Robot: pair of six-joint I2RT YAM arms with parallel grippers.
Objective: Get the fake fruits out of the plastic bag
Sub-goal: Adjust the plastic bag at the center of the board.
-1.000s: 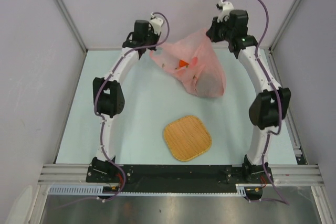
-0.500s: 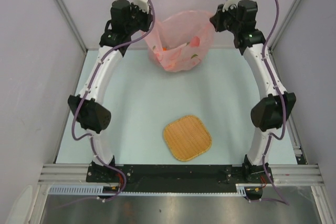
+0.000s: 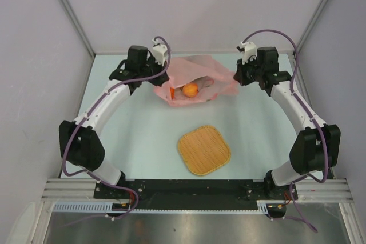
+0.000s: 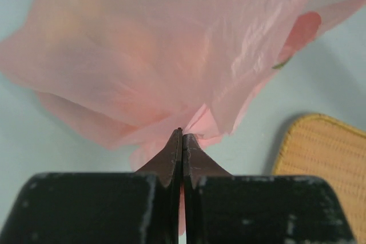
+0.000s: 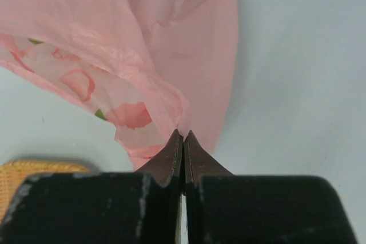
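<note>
a: what encloses the scene?
b: pale lilac walls (image 3: 34, 84) with metal posts (image 3: 68, 12) at the far corners, around a pale blue-green desk (image 3: 143, 135).
a: and on the desk?
b: the left arm (image 3: 108, 101) and right arm (image 3: 297, 107) curve from the near edge toward the far edge. the pink plastic bag (image 3: 200, 67) lies stretched between them there, midway between the side edges. a square woven mat (image 3: 203, 150) sits well apart, by the middle of the near edge.
a: the fruits?
b: an orange fruit (image 3: 190, 90) shows at the bag's near side; a second, redder one shows partly to its left.
a: the claws?
b: the left gripper (image 4: 182, 134) is pinched together on a fold of the bag, and the right gripper (image 5: 183, 135) is clamped on its edge.
</note>
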